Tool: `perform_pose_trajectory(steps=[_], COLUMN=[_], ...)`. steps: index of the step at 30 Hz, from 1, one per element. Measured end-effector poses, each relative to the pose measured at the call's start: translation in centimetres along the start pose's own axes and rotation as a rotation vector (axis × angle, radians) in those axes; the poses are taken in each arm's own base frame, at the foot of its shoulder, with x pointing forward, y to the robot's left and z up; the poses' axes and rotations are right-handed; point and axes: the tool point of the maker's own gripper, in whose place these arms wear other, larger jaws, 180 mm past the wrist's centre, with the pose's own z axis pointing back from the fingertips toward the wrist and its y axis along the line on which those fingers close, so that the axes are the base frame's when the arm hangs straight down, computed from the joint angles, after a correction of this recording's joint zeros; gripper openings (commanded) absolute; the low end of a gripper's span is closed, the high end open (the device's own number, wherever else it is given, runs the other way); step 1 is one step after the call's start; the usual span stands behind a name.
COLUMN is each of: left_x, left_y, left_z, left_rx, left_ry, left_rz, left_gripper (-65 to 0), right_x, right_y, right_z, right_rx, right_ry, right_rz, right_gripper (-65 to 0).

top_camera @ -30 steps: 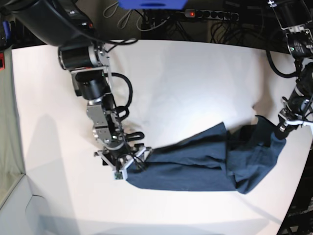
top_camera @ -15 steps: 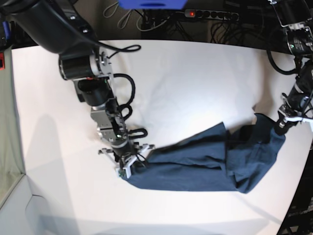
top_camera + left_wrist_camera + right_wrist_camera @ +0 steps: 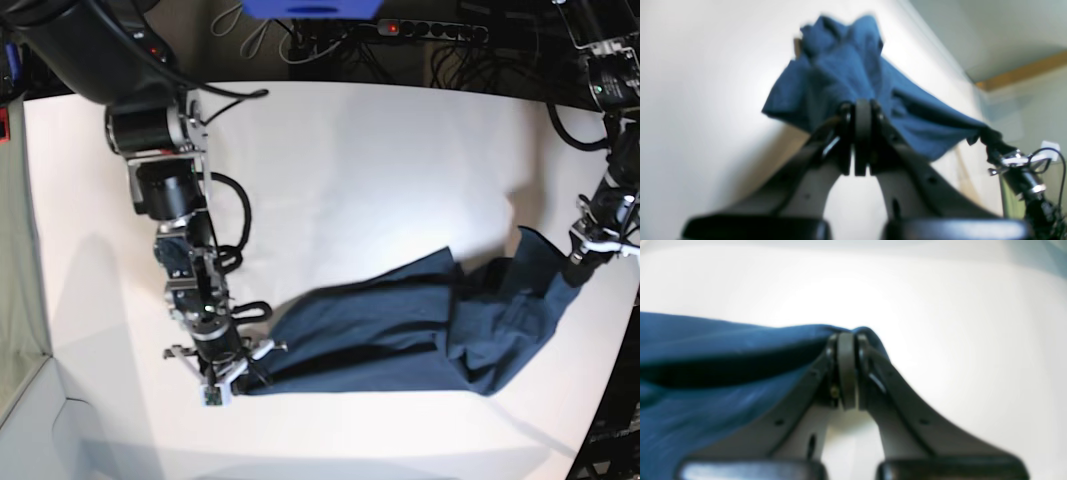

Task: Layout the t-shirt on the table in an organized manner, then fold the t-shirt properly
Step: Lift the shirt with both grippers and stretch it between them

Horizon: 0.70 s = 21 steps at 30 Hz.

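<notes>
I've got both grippers clamped on the t-shirt [image 3: 420, 325]. Right gripper [image 3: 232, 378] has its jaws pinched together on one end of the cloth, low near the front edge of the table [image 3: 380, 160]; its wrist view shows the fabric bunched at the fingertips [image 3: 846, 370]. Left gripper [image 3: 578, 268] has jaws closed on the opposite end, near the table's right edge, cloth fanning out past the tips in its wrist view. Shirt is strung between the two as a creased, rumpled band across the front-right part of the table, not flat. Both wrist views are blurry.
</notes>
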Motion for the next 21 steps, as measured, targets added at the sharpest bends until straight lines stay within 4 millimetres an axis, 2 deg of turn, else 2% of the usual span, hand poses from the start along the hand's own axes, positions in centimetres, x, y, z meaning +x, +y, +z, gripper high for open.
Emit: perform_pose_trajectory(steps=[4, 9, 12, 15, 18, 21], left_x=[4.3, 7.5, 9.5, 10.3, 10.7, 11.3], left_y=[-2.2, -5.6, -7.2, -7.1, -7.0, -6.4], left_z=[1.8, 3.6, 5.0, 5.7, 6.0, 6.4], left_rx=[-0.038, -0.099, -0.129, -0.118, -0.128, -0.131], left_ry=[-0.135, -0.241, -0.314, -0.343, -0.355, -0.373], left_rz=[-0.055, -0.114, -0.157, -0.162, -0.145, -0.114], left_gripper=[-64.8, -64.8, -64.8, -64.8, -64.8, -64.8], right_x=[4.7, 11.8, 13.4, 14.5, 15.7, 16.3], right_y=[-0.9, -0.3, -0.3, -1.1, -2.9, -5.2], right_z=[2.0, 6.2, 8.8, 10.9, 12.5, 13.0], right_rx=[-0.014, -0.008, -0.016, -0.037, -0.084, -0.139], right_ry=[-0.108, -0.271, -0.310, -0.341, -0.384, -0.403], right_rz=[0.028, 0.050, 0.067, 0.069, 0.049, 0.026], right_gripper=[-65.0, -65.0, -65.0, -65.0, -65.0, -65.0])
